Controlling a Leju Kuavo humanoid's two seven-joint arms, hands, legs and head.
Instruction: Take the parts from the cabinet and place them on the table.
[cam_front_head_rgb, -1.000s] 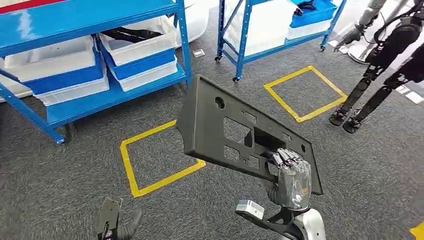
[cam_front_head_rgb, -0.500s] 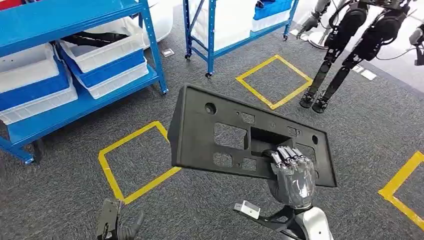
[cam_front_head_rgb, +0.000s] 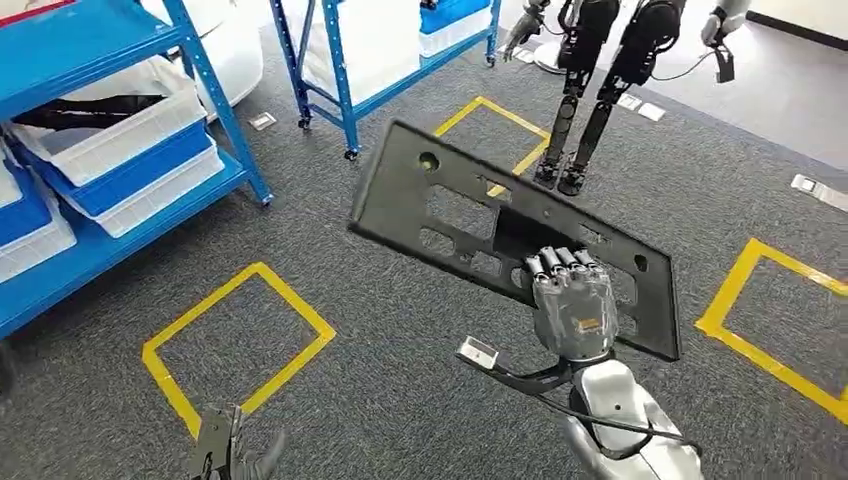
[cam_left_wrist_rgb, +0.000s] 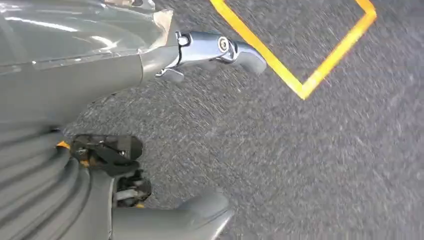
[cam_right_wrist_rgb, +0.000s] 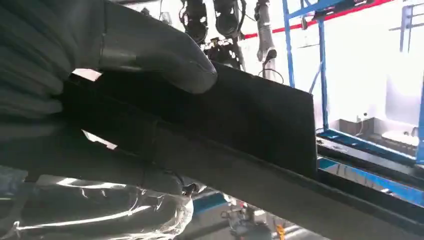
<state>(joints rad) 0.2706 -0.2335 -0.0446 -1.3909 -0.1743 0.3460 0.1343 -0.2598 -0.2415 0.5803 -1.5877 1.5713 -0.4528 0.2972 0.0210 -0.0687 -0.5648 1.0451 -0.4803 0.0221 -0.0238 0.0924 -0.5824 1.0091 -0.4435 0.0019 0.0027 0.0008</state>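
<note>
Here the right hand (cam_front_head_rgb: 572, 312) grips a flat black plastic panel with rectangular cut-outs and round holes (cam_front_head_rgb: 470, 225), fingers hooked through one of the openings near its lower edge. The panel is carried in the air over the grey carpeted floor (cam_front_head_rgb: 400, 330), tilted, its long side running from upper left to lower right in the head view. In the right wrist view the thick grey thumb (cam_right_wrist_rgb: 150, 50) presses on the panel's dark face (cam_right_wrist_rgb: 260, 120), with the fingers wrapped on the other side.

Left hand (cam_front_head_rgb: 228, 455) hangs low at the picture's bottom edge, over the carpet beside a yellow tape square (cam_front_head_rgb: 235, 335). Whether its fingers are apart or together cannot be told; the left wrist view shows a thumb and a silver finger over carpet, nothing in them.

Blue metal shelving rack (cam_front_head_rgb: 205, 80) at upper left holds white and blue plastic bins (cam_front_head_rgb: 130, 150). A second blue rack (cam_front_head_rgb: 340, 75) stands behind. Another dark-legged humanoid robot (cam_front_head_rgb: 590, 70) stands past the panel, near a further tape square (cam_front_head_rgb: 500, 125).
</note>
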